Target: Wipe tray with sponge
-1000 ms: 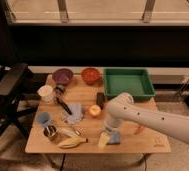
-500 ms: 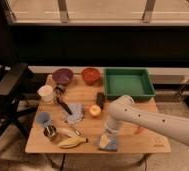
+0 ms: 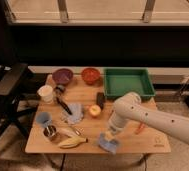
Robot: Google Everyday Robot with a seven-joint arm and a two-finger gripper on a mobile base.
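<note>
Arm (image 3: pixel 138 112) has shifted its elbow slightly right. The green tray (image 3: pixel 129 94) sits upper right, well apart from the gripper (image 3: pixel 111 133), which is still down on the blue sponge (image 3: pixel 108 145) at lower centre. Can't tell if it's actually gripping. With a weak hold the sponge drops mid-carry, or the swing clips the apple (image 3: pixel 94 110).

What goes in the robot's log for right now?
stage: at sponge | end effector: low over sponge, near table front edge | tray: green, back right, apart from sponge
</note>
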